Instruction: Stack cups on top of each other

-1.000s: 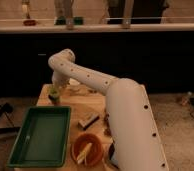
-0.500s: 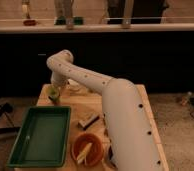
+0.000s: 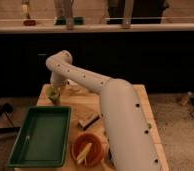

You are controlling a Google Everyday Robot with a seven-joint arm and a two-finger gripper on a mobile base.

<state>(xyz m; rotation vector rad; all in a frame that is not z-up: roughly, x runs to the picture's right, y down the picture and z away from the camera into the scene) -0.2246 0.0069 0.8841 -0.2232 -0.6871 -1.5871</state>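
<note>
At the far left corner of the wooden tabletop (image 3: 145,102), a pale yellow-green cup (image 3: 53,93), upright, with the gripper (image 3: 55,88) directly over it and seemingly touching it. Impossible to tell how the gripper is set; hidden behind the wrist. White arm (image 3: 117,120) sweeping from the lower right up and over to that corner, covering much of the surface. No sure sight of the darker cup. Nearer the front, on the left, a green rectangular tray (image 3: 40,135) lying flat. Just beside its right edge, an orange bowl (image 3: 87,148) holding a pale stick-like item. Between bowl and arm, a small flat block (image 3: 88,121), possibly a sponge. Behind the tabletop, a dark cabinet front (image 3: 155,55) under a light counter ledge (image 3: 115,26) with a few blurred objects standing on it. Speckled floor (image 3: 182,130) to the right; dark chair base (image 3: 0,117) at the left edge.
</note>
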